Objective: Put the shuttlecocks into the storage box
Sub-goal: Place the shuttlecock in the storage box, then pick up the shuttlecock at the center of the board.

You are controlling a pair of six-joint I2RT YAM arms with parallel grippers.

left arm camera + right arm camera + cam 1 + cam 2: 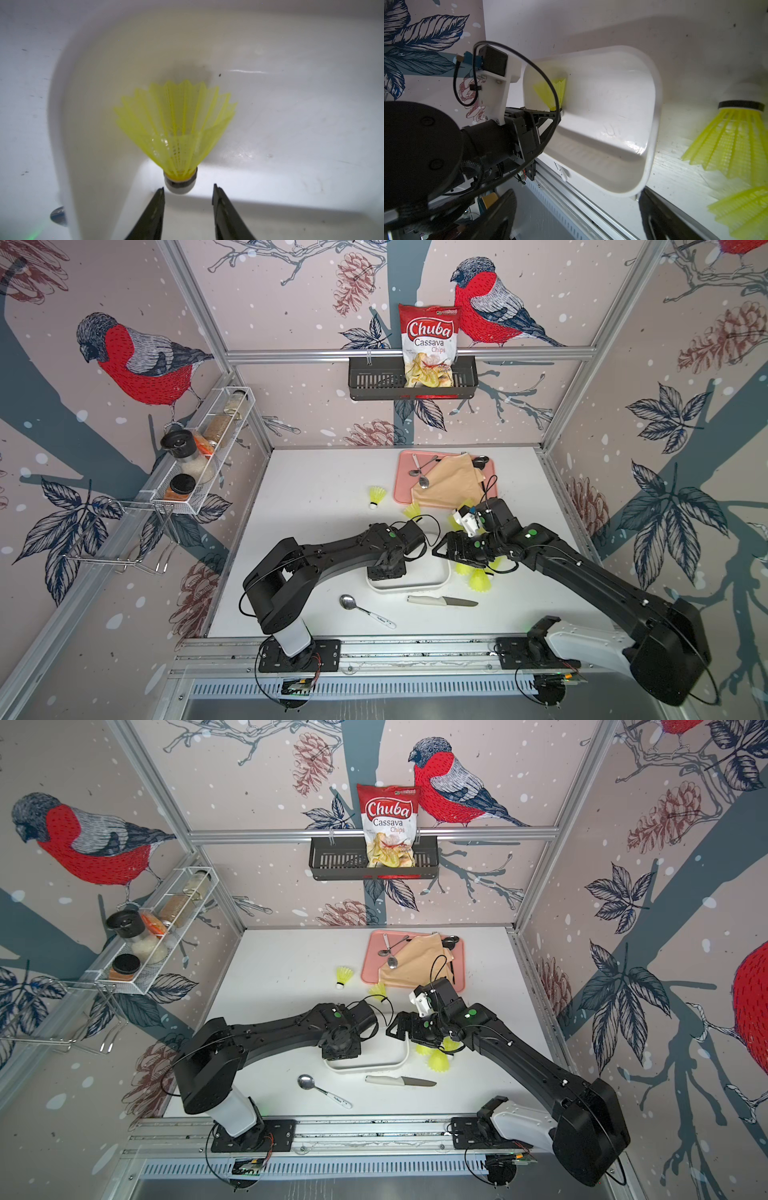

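The white storage box sits at the table's front middle. My left gripper points down into it, open. One yellow-green shuttlecock lies on the box floor, its white tip just beyond the fingertips and free of them. My right gripper hovers open and empty over the box's right end. More shuttlecocks cluster on the table right of the box. Others lie farther back.
A white-handled knife and a spoon lie in front of the box. A pink tray with a tan cloth and spoons sits at the back right. A black basket holding a chips bag hangs on the back wall, and a wire spice rack on the left wall.
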